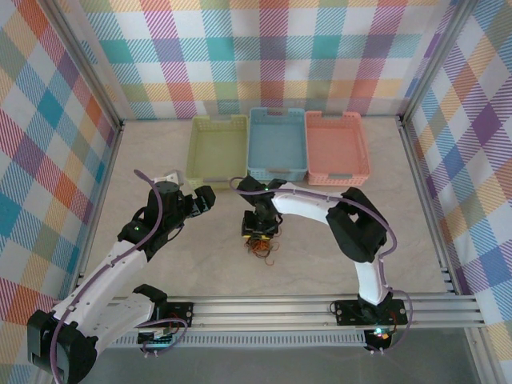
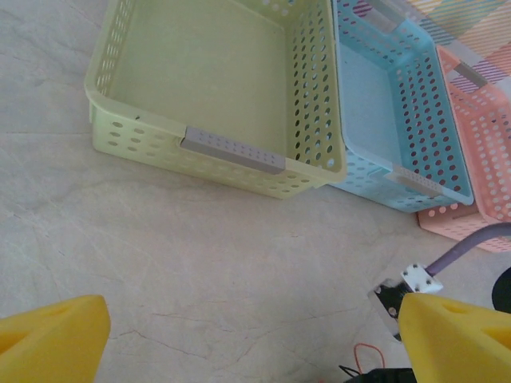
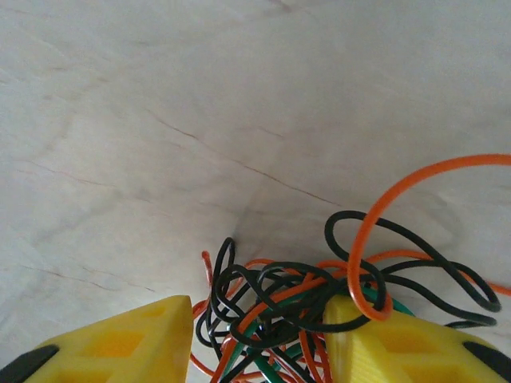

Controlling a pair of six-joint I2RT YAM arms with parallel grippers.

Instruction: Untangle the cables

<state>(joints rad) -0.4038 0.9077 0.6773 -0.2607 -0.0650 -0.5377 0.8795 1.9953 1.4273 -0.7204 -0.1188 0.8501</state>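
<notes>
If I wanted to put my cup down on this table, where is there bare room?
Bare table lies right of the right arm, below the pink basket, and left of the yellow basket by the wall. The middle is crowded: the right end effector straddles the cables, the left end effector nearby.

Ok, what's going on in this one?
The right end effector is down over a tangle of thin cables on the table, fingers either side of the bundle but not visibly clamped. The left end effector hovers open and empty near the yellow-green basket. No cable is separated out yet.
</notes>
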